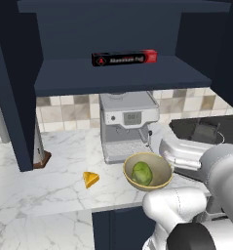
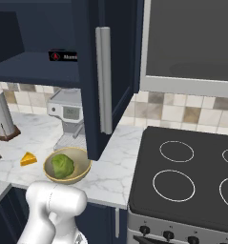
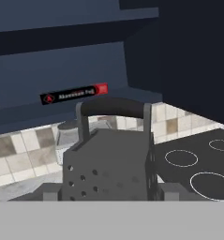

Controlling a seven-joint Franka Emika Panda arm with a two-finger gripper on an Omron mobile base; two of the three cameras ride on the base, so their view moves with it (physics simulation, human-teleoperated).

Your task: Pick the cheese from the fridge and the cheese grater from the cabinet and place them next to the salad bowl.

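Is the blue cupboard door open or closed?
Open. The cabinet shows its inner shelf with the black-and-red box on it, and its door swings outward.

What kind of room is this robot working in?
A home kitchen, as a computer rendering. A marble counter carries a coffee machine and a salad bowl, a black stove with ring burners stands beside it, and an open navy cabinet hangs above the tiled wall.
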